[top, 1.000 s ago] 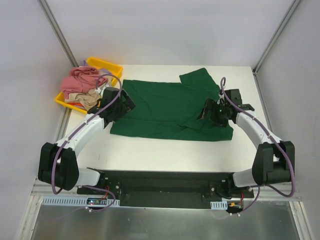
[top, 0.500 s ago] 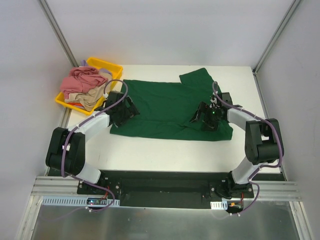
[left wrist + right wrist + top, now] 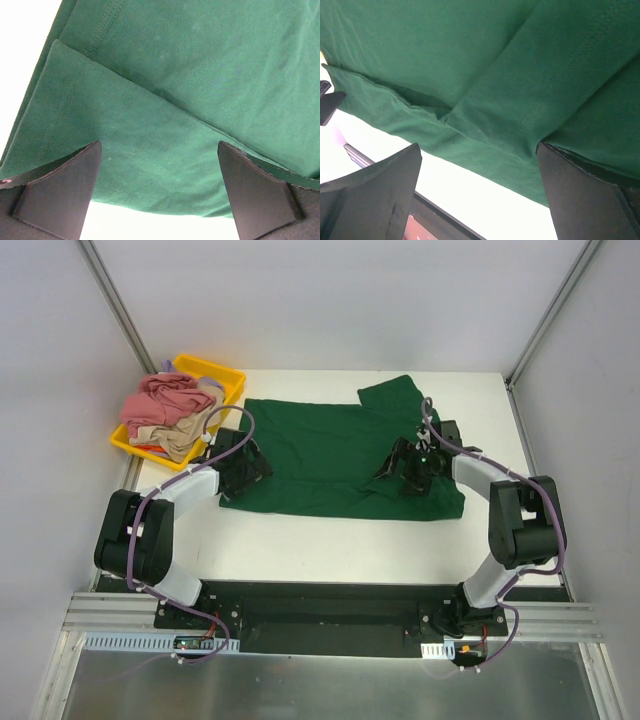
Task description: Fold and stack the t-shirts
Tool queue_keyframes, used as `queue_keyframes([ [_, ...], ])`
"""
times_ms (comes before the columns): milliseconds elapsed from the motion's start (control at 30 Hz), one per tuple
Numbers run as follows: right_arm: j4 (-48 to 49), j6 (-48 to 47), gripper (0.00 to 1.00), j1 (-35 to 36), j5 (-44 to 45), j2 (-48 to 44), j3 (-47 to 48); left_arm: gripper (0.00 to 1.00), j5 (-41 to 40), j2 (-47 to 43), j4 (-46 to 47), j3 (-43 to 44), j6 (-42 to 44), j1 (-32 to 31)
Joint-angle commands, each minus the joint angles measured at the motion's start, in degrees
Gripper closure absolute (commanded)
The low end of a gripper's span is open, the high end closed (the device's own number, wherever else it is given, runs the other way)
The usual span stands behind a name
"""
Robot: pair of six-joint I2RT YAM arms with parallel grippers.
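Green shirt (image 3: 330, 455): spread flat mid-table, a layer folded over along its near edge, one sleeve sticking out toward the far right.
Near hem: parallel to the near edge of the white table (image 3: 320, 540), with a bare strip between.
Right side: bare table beside the shirt.
Yellow tray (image 3: 228, 371): far left, near the green shirt's corner, holding the bunched pink shirt (image 3: 165, 395) and beige shirt (image 3: 178, 440).
Left gripper (image 3: 159, 150): jaws spread wide, empty, low over the left end of the folded near edge.
Right gripper (image 3: 479, 150): equally wide, empty, low over the shirt's right part.

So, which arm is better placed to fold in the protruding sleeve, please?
Right, likely: right gripper hangs open over the green t-shirt near that sleeve; left gripper is at the opposite end.
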Motion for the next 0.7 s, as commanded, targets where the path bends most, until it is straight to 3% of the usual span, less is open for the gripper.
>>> queue_keyframes([
  [0, 1.8, 0.4, 0.01, 1.0, -1.1, 1.2, 3.2, 0.01, -2.0, 0.1, -0.6, 0.1, 1.4, 0.7],
  [133, 1.2, -0.4, 0.03, 1.1, -1.8, 3.9, 4.0, 0.01, -2.3, 0.7, -1.6, 0.6, 1.1, 0.8],
  [433, -5.3, -10.0, 0.32, 3.3, 4.1, 3.6, 3.3, 0.01, -2.7, 0.4, -2.3, 1.2, 1.4, 1.0],
  [600, -7.5, -9.7, 0.68, 3.6, 8.8, 3.6, 3.8, 0.01, -3.1, 0.4, -2.8, 1.7, 1.4, 1.1],
  [667, -7.6, -9.3, 0.88, 3.7, 9.4, 3.4, 4.0, 0.01, -3.1, 0.4, -3.0, 1.8, 1.4, 1.1],
])
